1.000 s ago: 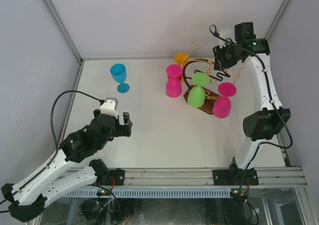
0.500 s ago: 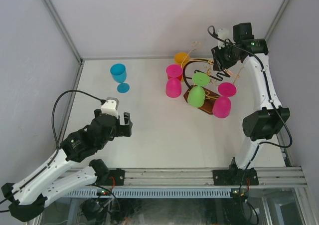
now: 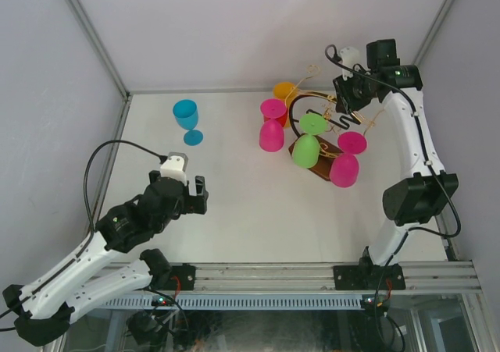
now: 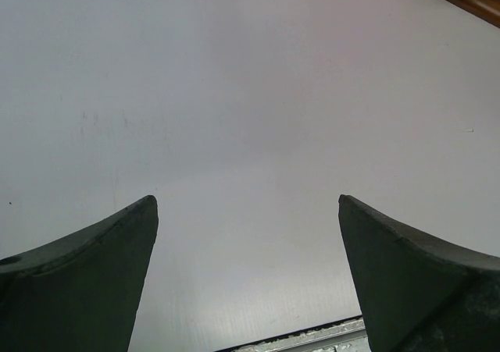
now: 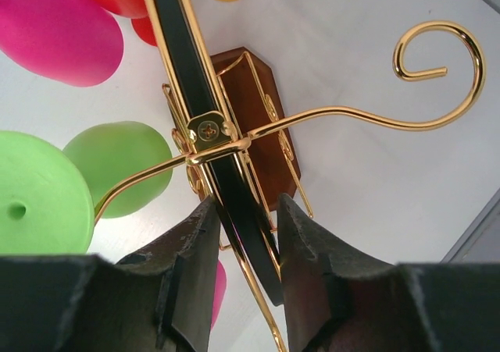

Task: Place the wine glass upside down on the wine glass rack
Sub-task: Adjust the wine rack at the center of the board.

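A white table (image 3: 234,211) is shown from above, with 2 robot arms mounted at its near edge. The wine glass rack (image 5: 248,106), made of gold wire with scroll-ended arms on a dark brown wooden base, is set toward the back right. Its black central loop (image 5: 183,63) lies between the narrowly set fingers of the right gripper (image 5: 245,211), probably so that the rack is steadied for loading. A green glass (image 3: 306,151) and 2 pink glasses (image 3: 344,170) are hung bowl-down from its arms, and an orange glass (image 3: 284,91) is seen behind.

The wine glass (image 3: 186,114) judged to be 1 of the 3 not yet placed is bright blue and opaque, with a round foot. It is stood upright at the back left, well apart from the rack. The left gripper (image 4: 246,200) is held wide open and empty above bare table, likely readied to fetch that glass.
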Robot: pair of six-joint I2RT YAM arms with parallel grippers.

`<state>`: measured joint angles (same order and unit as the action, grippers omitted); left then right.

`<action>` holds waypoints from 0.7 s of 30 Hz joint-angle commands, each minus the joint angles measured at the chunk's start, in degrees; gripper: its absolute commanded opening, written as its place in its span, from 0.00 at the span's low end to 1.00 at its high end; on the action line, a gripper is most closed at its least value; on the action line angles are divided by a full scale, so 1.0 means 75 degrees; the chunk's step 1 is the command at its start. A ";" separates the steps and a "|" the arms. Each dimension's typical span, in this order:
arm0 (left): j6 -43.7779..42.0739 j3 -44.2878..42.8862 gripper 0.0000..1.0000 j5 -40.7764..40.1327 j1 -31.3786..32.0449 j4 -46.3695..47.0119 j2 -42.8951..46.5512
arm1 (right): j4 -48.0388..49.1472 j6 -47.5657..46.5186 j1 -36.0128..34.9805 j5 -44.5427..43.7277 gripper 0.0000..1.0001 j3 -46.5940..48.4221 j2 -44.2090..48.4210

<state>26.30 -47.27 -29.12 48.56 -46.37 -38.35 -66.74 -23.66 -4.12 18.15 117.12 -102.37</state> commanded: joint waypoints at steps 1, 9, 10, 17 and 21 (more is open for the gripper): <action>-0.0144 -0.0026 1.00 0.0121 -0.0052 0.0308 0.0010 | -0.0051 0.0042 0.0088 -0.0003 0.29 -0.0186 0.0629; -0.0144 -0.0022 1.00 0.0161 -0.0043 0.0312 0.0024 | 0.0016 0.0116 0.0116 0.0004 0.27 -0.0730 0.1270; -0.0144 -0.0015 1.00 0.0160 -0.0045 0.0312 0.0028 | 0.0051 0.0140 0.0114 -0.0004 0.27 -0.0819 0.1353; -0.0143 -0.0014 1.00 0.0213 -0.0040 0.0312 0.0053 | 0.0359 0.0413 0.0109 -0.0149 0.25 -0.1649 0.2141; -0.0139 0.0003 1.00 0.0241 -0.0040 0.0322 0.0096 | 0.0449 0.0649 0.0116 -0.0405 0.22 -0.2005 0.2469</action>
<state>26.30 -47.27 -28.05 48.56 -45.93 -38.20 -65.84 -21.71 -3.49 16.60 103.07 -88.01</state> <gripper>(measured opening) 0.996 0.245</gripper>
